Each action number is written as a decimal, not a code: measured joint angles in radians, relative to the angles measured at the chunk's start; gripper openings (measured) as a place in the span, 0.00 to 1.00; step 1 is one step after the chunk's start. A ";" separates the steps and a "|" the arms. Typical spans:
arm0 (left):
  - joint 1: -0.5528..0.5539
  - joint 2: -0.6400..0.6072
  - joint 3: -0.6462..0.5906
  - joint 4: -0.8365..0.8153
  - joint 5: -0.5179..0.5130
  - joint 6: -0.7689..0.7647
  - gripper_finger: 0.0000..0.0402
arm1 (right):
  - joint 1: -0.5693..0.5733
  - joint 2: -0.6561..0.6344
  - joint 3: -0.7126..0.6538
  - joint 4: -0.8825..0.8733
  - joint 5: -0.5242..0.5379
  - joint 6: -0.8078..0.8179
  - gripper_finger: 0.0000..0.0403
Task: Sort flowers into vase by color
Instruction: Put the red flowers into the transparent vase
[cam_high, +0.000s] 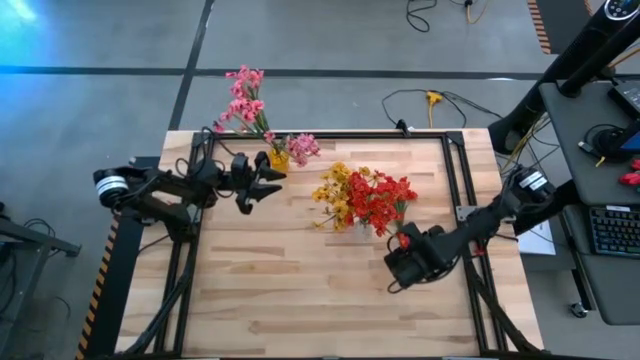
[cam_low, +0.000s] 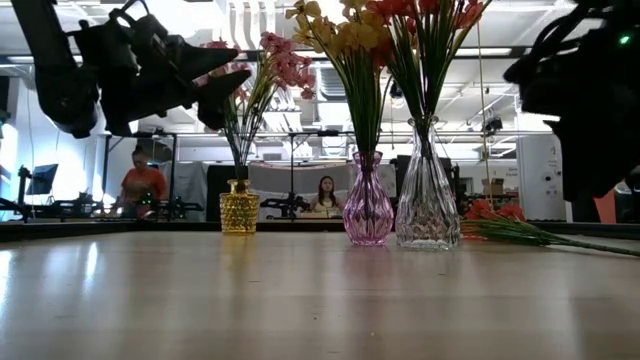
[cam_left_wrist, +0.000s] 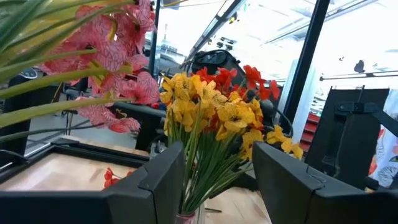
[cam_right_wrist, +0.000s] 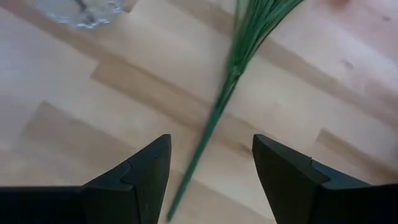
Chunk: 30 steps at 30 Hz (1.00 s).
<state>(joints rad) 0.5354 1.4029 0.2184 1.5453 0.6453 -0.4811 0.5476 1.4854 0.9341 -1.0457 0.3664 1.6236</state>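
Three vases stand mid-table. A small yellow vase (cam_low: 239, 208) holds pink flowers (cam_high: 245, 100). A purple vase (cam_low: 368, 212) holds yellow flowers (cam_high: 335, 190), and a clear glass vase (cam_low: 427, 205) holds red flowers (cam_high: 385, 200). One more red spray (cam_low: 505, 226) lies flat on the table right of the clear vase, its green stem (cam_right_wrist: 214, 118) running under my right gripper (cam_right_wrist: 211, 180). That gripper is open and hovers over the stem, one finger on each side. My left gripper (cam_left_wrist: 217, 180) is open in the air beside the pink flowers, facing the yellow ones (cam_left_wrist: 214, 112).
A black frame (cam_high: 455, 170) runs along the table's edges. Bare wood (cam_high: 290, 290) lies toward the near edge. Cables lie on the floor beyond the far edge, and a desk with a keyboard (cam_high: 610, 230) stands to the right. Two people sit in the room behind (cam_low: 325, 195).
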 joint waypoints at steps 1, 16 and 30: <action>0.000 0.004 0.005 0.000 0.000 0.000 0.43 | -0.013 -0.004 -0.008 0.004 -0.001 -0.021 0.54; 0.001 0.015 0.024 0.001 0.000 0.000 0.43 | -0.190 -0.010 -0.076 0.114 0.001 -0.213 0.54; 0.001 0.015 0.024 0.001 0.000 0.000 0.43 | -0.215 -0.010 -0.190 0.251 0.042 -0.229 0.54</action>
<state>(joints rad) 0.5365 1.4181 0.2428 1.5459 0.6457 -0.4808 0.3328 1.4750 0.7443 -0.7950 0.4085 1.3945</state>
